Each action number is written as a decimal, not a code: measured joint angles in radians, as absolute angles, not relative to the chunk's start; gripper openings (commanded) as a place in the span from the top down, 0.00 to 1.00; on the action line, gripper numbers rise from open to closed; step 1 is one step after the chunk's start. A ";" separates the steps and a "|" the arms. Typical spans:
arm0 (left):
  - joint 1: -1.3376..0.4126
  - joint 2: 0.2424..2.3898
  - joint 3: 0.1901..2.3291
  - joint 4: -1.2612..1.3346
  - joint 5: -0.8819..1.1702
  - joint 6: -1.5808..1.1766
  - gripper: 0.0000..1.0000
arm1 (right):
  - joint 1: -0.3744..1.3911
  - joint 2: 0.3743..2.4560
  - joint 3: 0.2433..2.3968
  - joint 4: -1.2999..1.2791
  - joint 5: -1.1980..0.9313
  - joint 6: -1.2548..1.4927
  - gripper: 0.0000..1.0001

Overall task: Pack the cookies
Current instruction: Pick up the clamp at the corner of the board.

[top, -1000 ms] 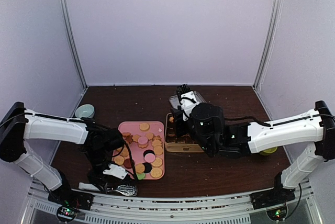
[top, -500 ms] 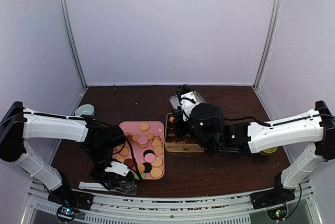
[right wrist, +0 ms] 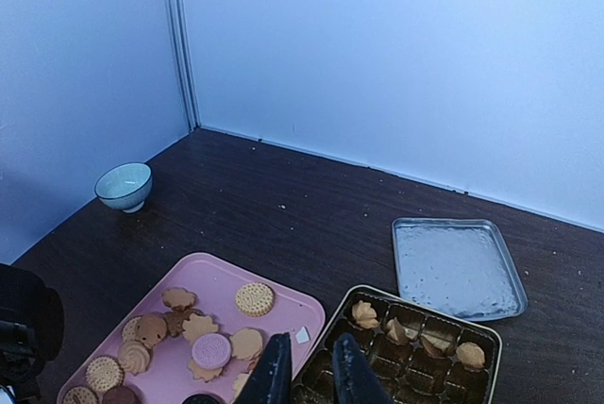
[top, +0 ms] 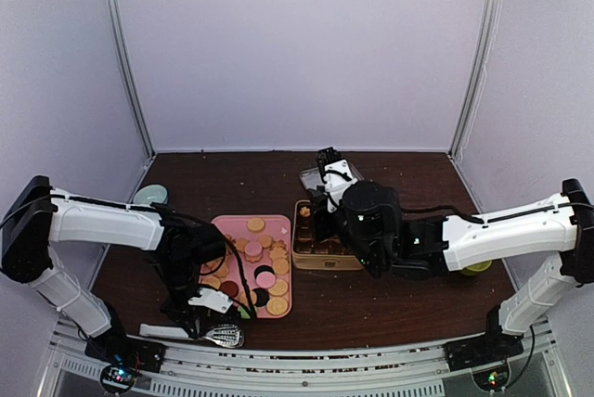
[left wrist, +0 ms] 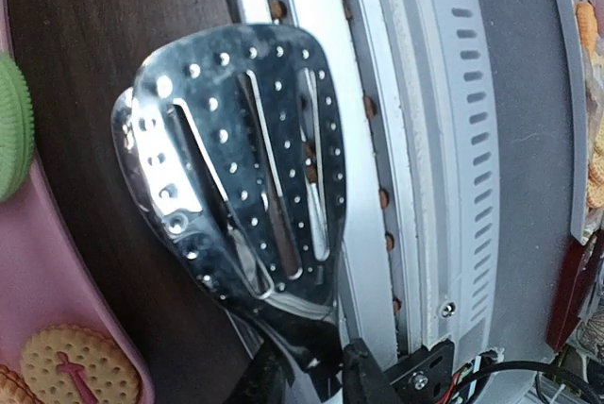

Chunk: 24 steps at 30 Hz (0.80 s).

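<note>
Left gripper (left wrist: pixel 311 366): you are clamping the spatula (left wrist: pixel 236 168) by its handle.
Bearing: cookies (top: pixel 255 224) are lying just beyond its blade.

Bright, even, diffuse light fills all three views, with soft shadows. In the left wrist view, glare streaks the perforated metal spatula (left wrist: pixel 236 168); a cookie (left wrist: pixel 68 366) at lower left is sharp.

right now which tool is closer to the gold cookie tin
Right. The right tool hovers over the gold cookie tin's left end. The left tool is across the pink tray, at the table's near edge, gripping a slotted spatula.
</note>
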<state>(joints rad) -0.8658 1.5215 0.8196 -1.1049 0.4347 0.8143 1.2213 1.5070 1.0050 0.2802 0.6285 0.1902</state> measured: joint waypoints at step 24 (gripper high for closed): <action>-0.866 1.529 0.971 -1.240 0.516 0.825 1.00 | 1.221 1.490 1.003 0.280 0.630 0.191 0.85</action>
